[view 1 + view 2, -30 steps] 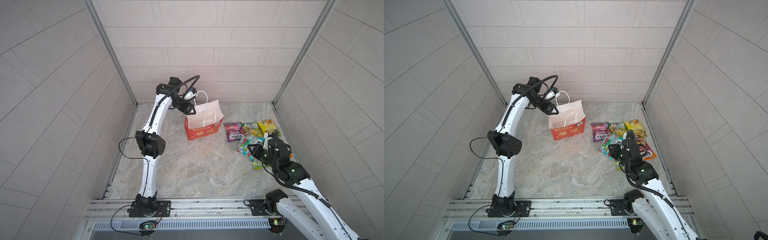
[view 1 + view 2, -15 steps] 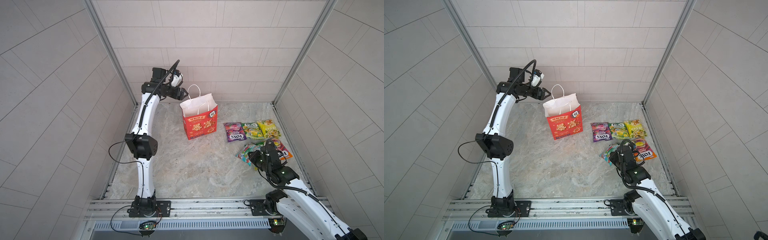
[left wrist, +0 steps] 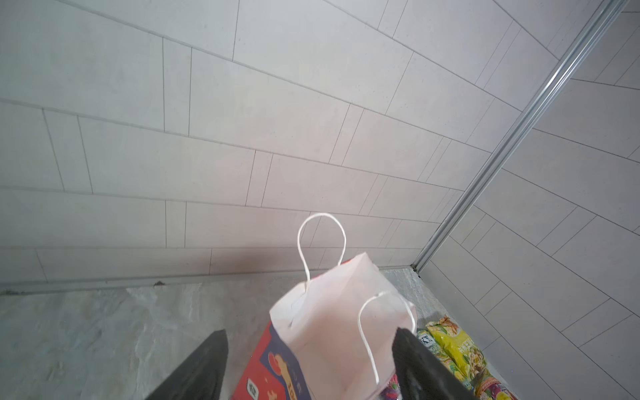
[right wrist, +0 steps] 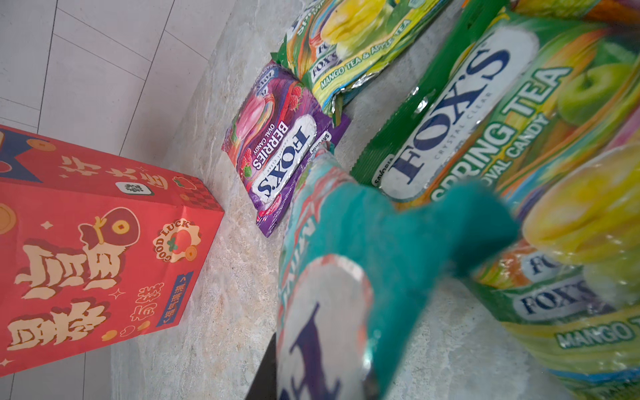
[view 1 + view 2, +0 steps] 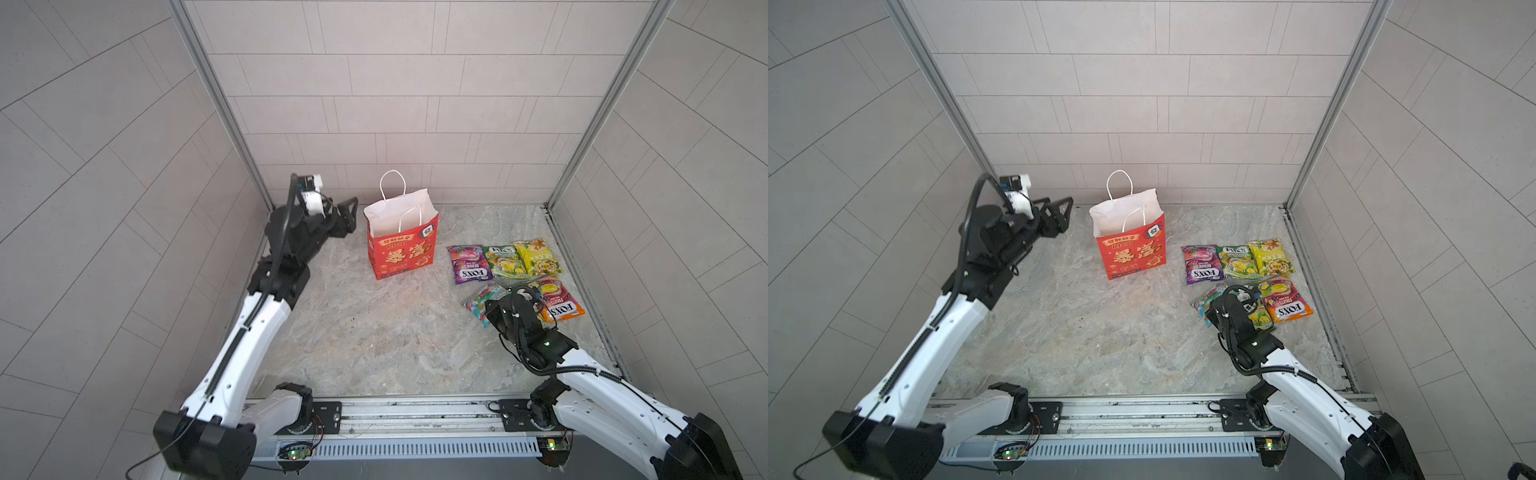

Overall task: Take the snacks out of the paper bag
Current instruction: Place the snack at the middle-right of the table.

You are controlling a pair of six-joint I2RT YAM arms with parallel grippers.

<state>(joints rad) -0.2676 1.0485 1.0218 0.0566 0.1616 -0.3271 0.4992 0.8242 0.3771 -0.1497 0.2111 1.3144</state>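
Note:
The red paper bag (image 5: 401, 253) (image 5: 1133, 253) stands upright near the back wall, its white mouth open. My left gripper (image 5: 351, 216) (image 5: 1064, 212) hangs open just left of the bag, apart from it; in the left wrist view its gripper (image 3: 310, 334) frames the bag (image 3: 332, 329). Several snacks lie right of the bag: purple (image 5: 469, 266), green (image 5: 505, 262), yellow (image 5: 536, 257) and orange (image 5: 559, 303). My right gripper (image 5: 498, 308) (image 4: 322, 346) is low over them, shut on the teal packet (image 5: 476, 300) (image 4: 381, 235), which bends up between the jaws.
Tiled walls close in the marble floor (image 5: 374, 332) on three sides, with metal corner posts (image 5: 582, 137). The snacks sit close to the right wall. A metal rail (image 5: 415, 411) with both arm bases runs along the front edge.
The bag, tipped a second ago with my left gripper at its rim, now stands upright and free. The left arm dropped lower, left of the bag. The right gripper shifted slightly toward the front.

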